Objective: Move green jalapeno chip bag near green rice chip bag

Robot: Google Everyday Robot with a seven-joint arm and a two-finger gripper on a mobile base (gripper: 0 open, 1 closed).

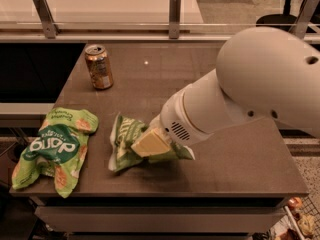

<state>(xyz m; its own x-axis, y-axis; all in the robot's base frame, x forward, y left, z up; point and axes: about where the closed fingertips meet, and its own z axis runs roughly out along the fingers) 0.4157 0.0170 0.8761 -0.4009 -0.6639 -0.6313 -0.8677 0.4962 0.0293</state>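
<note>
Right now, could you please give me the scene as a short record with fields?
surface: dark brown table
gripper: gripper low over the table's middle front, opening to let go of the green jalapeno chip bag
released bag: crumpled, resting on the table by the fingers
target: green rice chip bag lying flat at the front left corner, partly overhanging the edge
gap: a strip of bare table separates the two bags; they are not touching
other: soda can upright at the back left
</note>
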